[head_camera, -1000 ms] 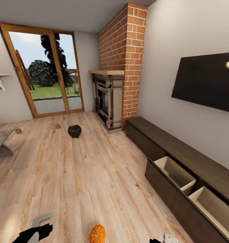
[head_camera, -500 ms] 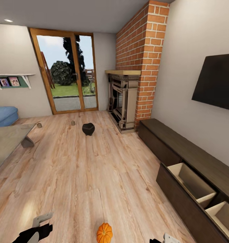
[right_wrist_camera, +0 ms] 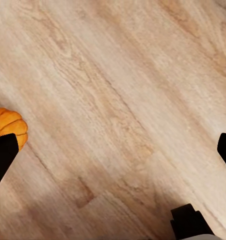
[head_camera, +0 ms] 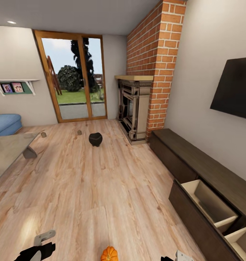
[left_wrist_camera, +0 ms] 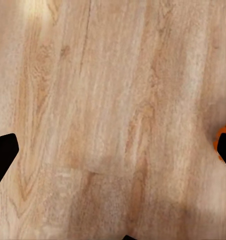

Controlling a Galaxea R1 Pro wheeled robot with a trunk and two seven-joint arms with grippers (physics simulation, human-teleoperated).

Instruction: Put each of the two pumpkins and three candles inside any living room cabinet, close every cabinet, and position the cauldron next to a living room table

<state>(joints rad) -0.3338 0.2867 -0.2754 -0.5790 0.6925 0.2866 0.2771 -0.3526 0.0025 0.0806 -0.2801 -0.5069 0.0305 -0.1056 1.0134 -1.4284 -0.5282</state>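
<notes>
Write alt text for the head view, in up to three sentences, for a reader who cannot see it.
A living room with a wood floor: a pumpkin lies on the floor at the near edge, and a black cauldron and two candles sit farther off toward a glass door. Along the right wall a low dark cabinet has its drawers pulled open, beside a brick fireplace.

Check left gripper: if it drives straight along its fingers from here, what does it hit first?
Bare wood floor. The left gripper points down at planks with nothing between its open fingers. The pumpkin sits off at the frame edge, likely outside that line, though depth is unclear.
</notes>
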